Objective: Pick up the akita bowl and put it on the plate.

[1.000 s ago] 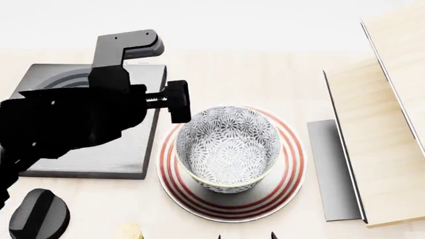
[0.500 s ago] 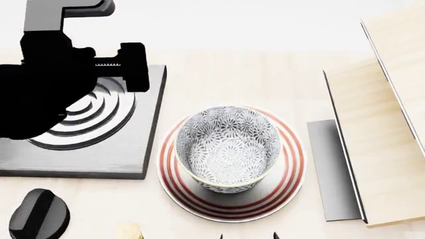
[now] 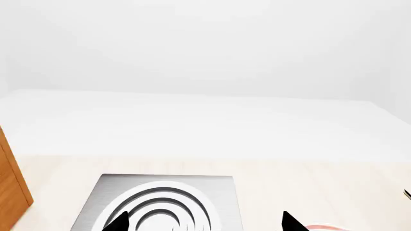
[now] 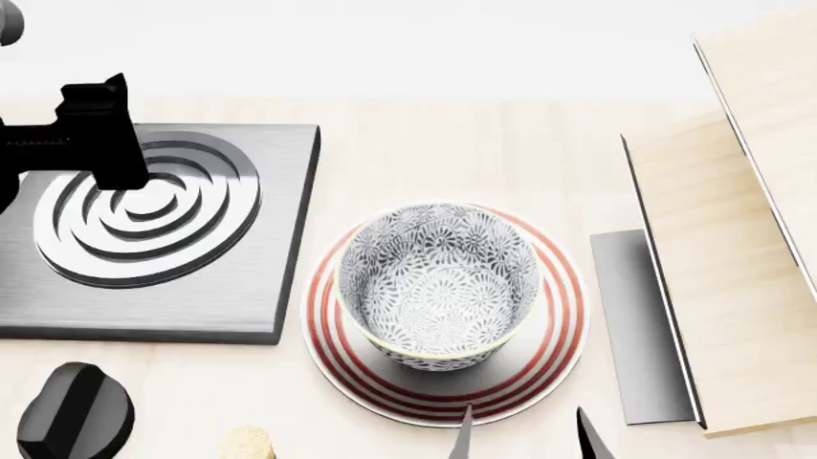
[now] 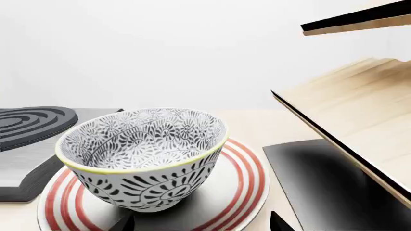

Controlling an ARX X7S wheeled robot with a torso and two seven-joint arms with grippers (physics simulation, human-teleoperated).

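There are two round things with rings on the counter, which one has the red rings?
The plate under the akita bowl; its rings are red on white, while the stove burner has grey and white rings.

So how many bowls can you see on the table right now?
1: the akita bowl sits upright on the plate, right of the stove burner. None other shows.

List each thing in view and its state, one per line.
Bowl: upright, empty, sitting on the plate, held by nothing.
Plate: flat on the counter, under the bowl.
Stove burner: bare, nothing on it.
Knob: on the counter, untouched.
Left gripper: over the burner, jaws open and empty.
Right gripper: near the plate, jaws open and empty.
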